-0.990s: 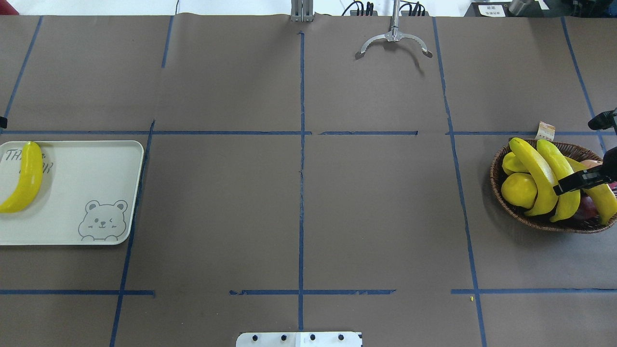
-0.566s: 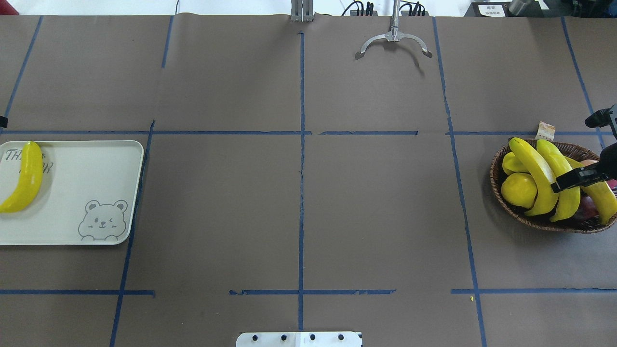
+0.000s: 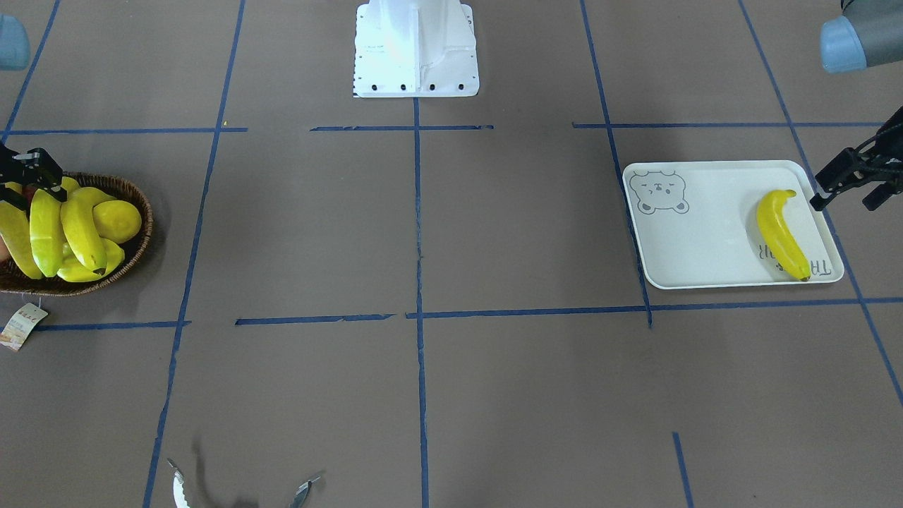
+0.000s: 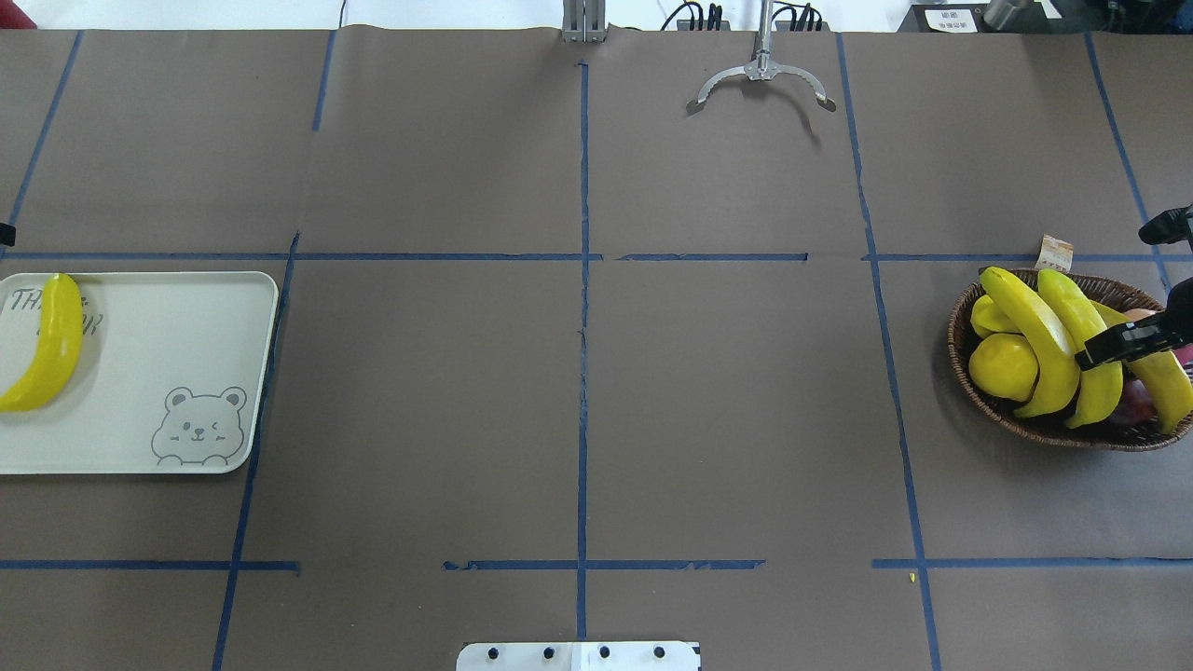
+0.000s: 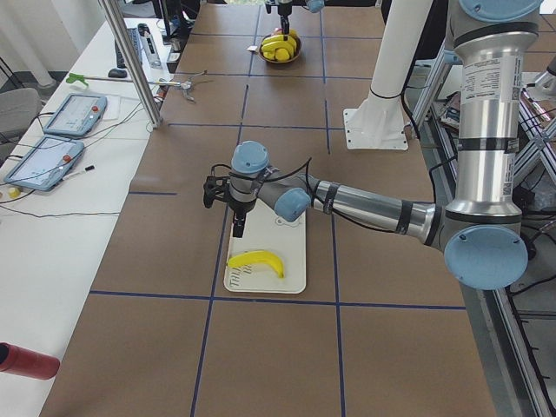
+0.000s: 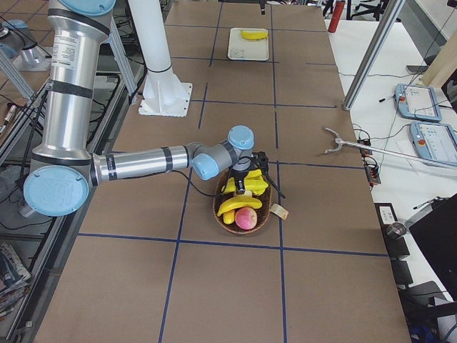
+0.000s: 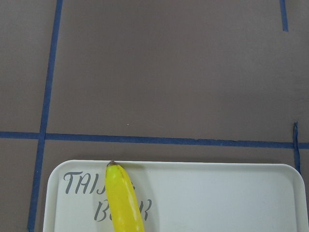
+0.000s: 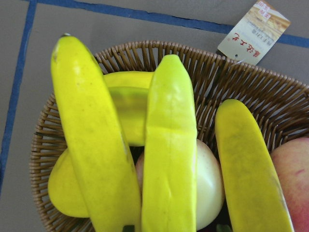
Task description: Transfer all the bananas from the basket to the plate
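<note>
Right end effector (image 4: 1111, 294) over bananas (image 4: 1035, 335)

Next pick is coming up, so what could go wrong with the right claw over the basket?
The right claw hangs over the middle banana, which leans against its neighbours on round fruit; lifting it may drag one over the basket rim. The plate lies at the table's far end, so a long carry may loosen it.

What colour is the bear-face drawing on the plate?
The bear-face drawing is grey line-work on the white plate, clearest in the overhead exterior view.
</note>
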Controlling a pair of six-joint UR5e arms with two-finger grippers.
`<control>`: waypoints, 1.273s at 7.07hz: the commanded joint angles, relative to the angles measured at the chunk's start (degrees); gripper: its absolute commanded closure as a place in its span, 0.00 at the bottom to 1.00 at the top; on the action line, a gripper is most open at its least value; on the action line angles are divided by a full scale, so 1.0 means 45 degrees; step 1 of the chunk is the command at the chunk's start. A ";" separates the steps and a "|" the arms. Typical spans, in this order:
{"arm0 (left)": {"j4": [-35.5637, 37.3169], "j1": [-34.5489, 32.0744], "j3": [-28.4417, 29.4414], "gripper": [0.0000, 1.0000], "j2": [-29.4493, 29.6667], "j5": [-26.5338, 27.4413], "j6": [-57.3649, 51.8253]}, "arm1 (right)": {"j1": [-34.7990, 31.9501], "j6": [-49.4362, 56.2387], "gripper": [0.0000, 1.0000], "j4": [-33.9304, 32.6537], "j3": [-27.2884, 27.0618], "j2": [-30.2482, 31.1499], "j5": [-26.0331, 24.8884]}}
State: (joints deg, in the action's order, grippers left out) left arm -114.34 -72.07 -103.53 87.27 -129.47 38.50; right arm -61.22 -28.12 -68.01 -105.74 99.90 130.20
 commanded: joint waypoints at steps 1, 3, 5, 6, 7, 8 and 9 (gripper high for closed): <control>0.0000 0.0000 0.0000 0.00 0.0020 0.0000 0.0000 | -0.0010 0.0057 0.42 -0.0005 0.0002 0.0006 -0.0009; 0.0000 0.0000 0.0000 0.00 0.0021 0.0000 0.0000 | -0.0010 0.0057 0.42 -0.0005 0.0060 -0.0013 -0.0009; 0.0000 0.0000 0.0000 0.00 0.0021 0.0000 0.0019 | -0.0068 0.0057 0.80 0.0034 0.0003 -0.0033 0.0030; 0.0019 0.0000 0.0000 0.00 0.0021 0.0000 0.0000 | -0.0320 0.0057 0.94 0.0015 -0.0017 -0.0033 0.0262; 0.0019 0.0000 -0.0019 0.00 0.0021 -0.0019 0.0019 | -0.0902 0.0077 0.98 -0.0024 -0.0249 0.0064 0.0710; 0.0000 0.0000 0.0000 0.00 0.0001 -0.0019 0.0000 | -0.1604 0.0077 0.99 -0.0082 -0.0464 0.0161 0.1197; 0.0000 0.0000 0.0000 0.00 0.0001 -0.0038 0.0019 | -0.1901 0.0096 0.99 -0.0141 -0.0815 0.0375 0.1608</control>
State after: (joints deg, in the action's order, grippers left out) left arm -114.32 -72.07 -103.56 87.31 -129.56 38.54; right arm -67.41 -27.76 -68.34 -107.79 100.68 135.09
